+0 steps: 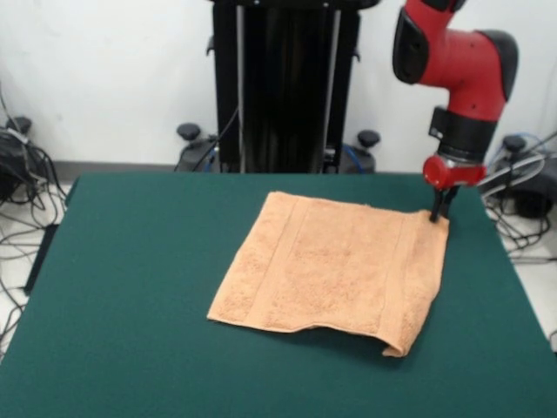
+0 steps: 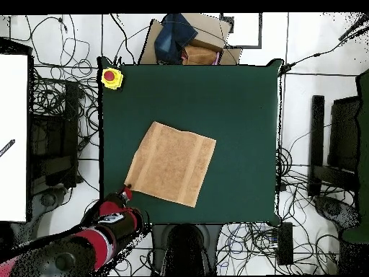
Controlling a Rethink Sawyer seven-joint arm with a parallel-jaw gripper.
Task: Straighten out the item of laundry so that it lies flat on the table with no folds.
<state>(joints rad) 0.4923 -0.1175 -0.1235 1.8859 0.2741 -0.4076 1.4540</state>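
From the front view I have the gripper (image 1: 440,212) down at the far right corner of the towel (image 1: 335,272). Its dark fingers (image 1: 444,204) sit right at the cloth's edge, but I cannot tell whether they are closed on the corner or merely touching it — the tips are too small and dark against the fabric.

The towel spreads away from the fingers toward the middle of the table (image 1: 130,287), mostly open and flat, lying turned at an angle to the table edges. Two flat woven bands run across it: one close to the fingers along the right side, the other on the side away from them. At the near right corner, at the other end of the side the gripper stands on, the hem is curled up a little and throws a shadow underneath.

In the overhead view the gripper (image 2: 127,190) appears at the lower left corner of the towel (image 2: 171,162), with the red and black arm (image 2: 94,238) reaching in from the bottom left. The rest of the cloth extends up and to the right from the fingers across the green table (image 2: 238,108). Well away from the gripper, at a table corner, sits a yellow box with a red button (image 2: 110,76).
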